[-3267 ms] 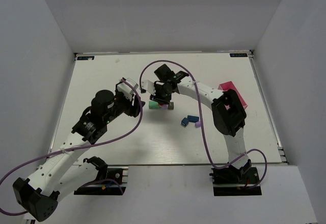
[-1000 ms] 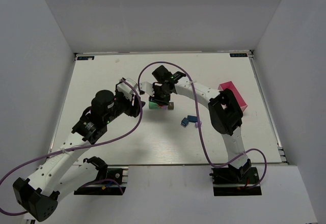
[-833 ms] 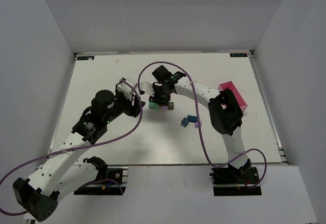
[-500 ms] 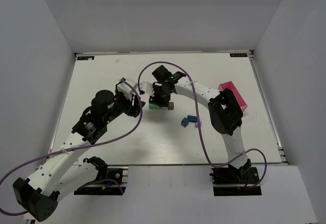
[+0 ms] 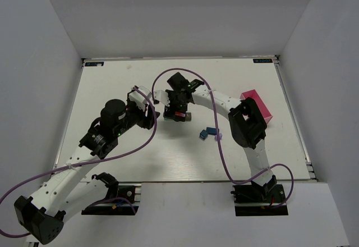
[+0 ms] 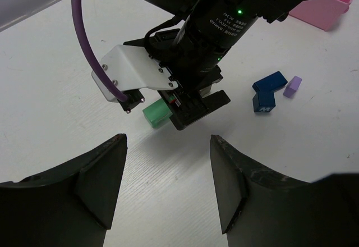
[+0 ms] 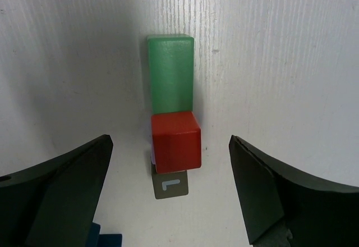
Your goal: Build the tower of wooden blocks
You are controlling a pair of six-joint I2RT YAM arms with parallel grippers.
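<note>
The tower stands mid-table: a red cube (image 7: 176, 141) rests on top of a pale block mostly hidden under it, with a flat green bar (image 7: 170, 73) and a grey block marked L (image 7: 170, 185) on either side. My right gripper (image 7: 170, 141) hangs straight above it, open wide, fingers clear of the red cube on both sides. In the top view the right gripper (image 5: 178, 110) covers most of the tower (image 5: 168, 115). My left gripper (image 6: 168, 146) is open and empty just left of it. Loose wood blocks lie to the right: two blue (image 6: 269, 82) (image 6: 262, 102) and a purple one (image 6: 292, 86).
A pink tray (image 5: 259, 104) sits at the table's right side behind the right arm. The right arm's purple cable (image 5: 168, 76) loops over the tower area. The left arm (image 5: 115, 120) reaches in from the near left. Grey walls enclose the table.
My right gripper has opened wide, and the red cube now sits free on the stack. The left arm has not moved.
</note>
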